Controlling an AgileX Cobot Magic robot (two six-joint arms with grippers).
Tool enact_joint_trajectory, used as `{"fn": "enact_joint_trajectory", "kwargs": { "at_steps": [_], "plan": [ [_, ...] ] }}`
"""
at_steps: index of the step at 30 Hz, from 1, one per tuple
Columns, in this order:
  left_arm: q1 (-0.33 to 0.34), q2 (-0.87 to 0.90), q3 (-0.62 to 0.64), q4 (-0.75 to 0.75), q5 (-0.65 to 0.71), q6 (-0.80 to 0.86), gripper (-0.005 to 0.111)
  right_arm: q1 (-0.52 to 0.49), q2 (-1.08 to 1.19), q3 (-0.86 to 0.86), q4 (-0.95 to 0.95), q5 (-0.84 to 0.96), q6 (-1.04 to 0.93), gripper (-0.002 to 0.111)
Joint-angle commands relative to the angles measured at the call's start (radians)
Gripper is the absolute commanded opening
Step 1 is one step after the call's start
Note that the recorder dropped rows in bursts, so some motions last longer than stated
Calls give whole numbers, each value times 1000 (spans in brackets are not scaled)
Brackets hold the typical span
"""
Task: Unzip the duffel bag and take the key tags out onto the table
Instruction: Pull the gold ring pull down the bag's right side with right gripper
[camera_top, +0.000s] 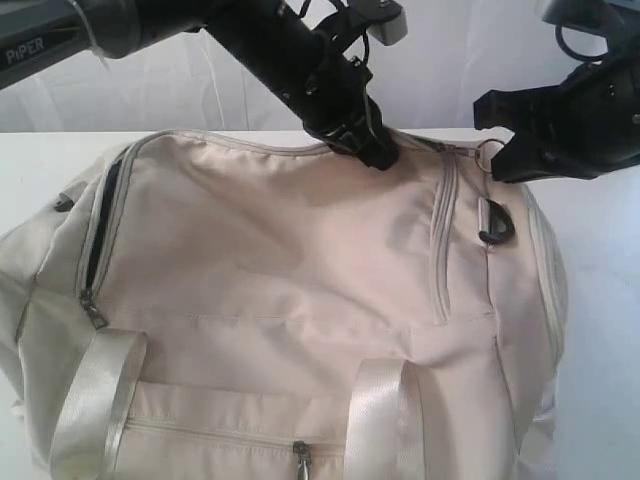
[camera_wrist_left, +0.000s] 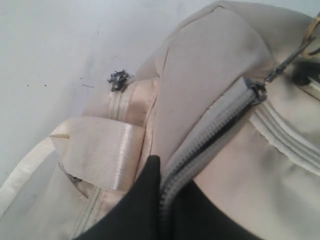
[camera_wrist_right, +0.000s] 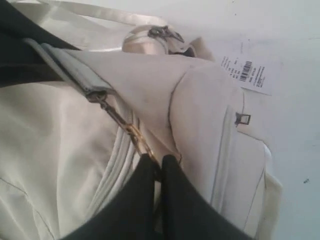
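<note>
Exterior: duffel bag on the surface, left gripper clamped on its top seam, no key tags showing. Left wrist: opened stretch of zipper runs straight toward that gripper. Right wrist: right gripper pinches the ring pull.

White lettering "PiPER" stood on the dark link of the left arm in the exterior view. A white paper label lying on the table carried a barcode; its small print was too blurred to read
</note>
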Motion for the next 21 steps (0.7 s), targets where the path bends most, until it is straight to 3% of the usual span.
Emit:
{"fn": "enact_joint_trajectory", "kwargs": {
  "at_steps": [1, 6, 9, 15, 21],
  "plan": [
    [115, -17, -2, 241, -49, -36, 0, -38, -46, 10, -265, 71, 64, 0],
    [75, -17, -2, -36, 71, 130, 0, -38, 18, 10, 122, 26, -206, 0],
    [37, -17, -2, -83, 108, 133, 0, -38, 73, 10, 287, 23, -317, 0],
    [-22, -17, -2, -154, 102, 185, 0, -38, 147, 10, 489, 70, -453, 0],
    [-23, -17, -2, -161, -52, 152, 0, -38, 155, 10, 440, 139, -455, 0]
  ]
}}
